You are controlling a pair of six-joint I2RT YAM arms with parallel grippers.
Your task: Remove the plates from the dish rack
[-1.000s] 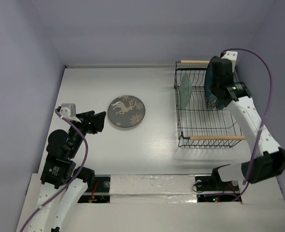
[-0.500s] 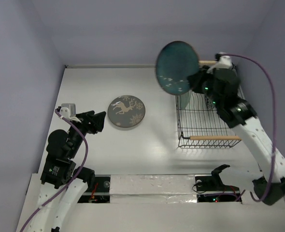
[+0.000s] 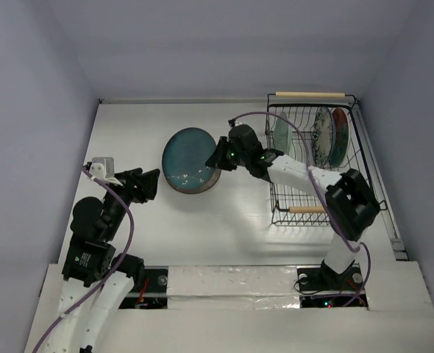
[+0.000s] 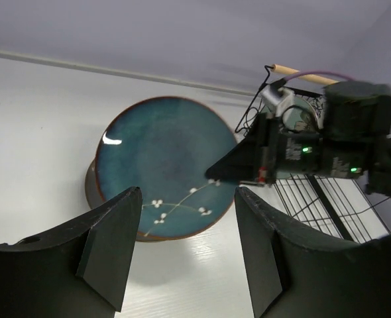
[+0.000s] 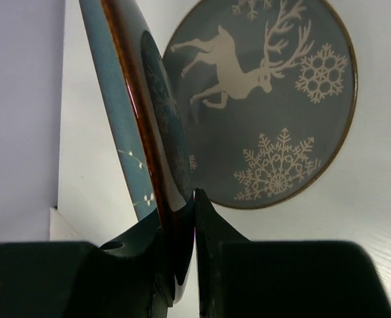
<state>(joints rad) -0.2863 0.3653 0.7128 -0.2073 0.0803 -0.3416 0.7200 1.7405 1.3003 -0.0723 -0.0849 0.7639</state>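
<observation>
Nearest, the left gripper (image 3: 155, 184) sits wide open, holding nothing. Beyond it, the right gripper (image 3: 218, 155) pinches the rim of the glossy teal plate (image 3: 188, 158), tilted above the grey deer plate (image 5: 262, 106) on the table (image 3: 239, 228). Farther right, the dish rack (image 3: 305, 187) holds three upright plates.

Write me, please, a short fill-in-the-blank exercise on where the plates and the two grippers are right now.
1. The right gripper is shut on the teal plate, tilted over the dark grey plate, which shows snowflakes and a white ____.
2. The dish rack holds ____ plates.
3. The left gripper holds nothing; its jaws stand ____.

Missing words: deer; three; open.
</observation>
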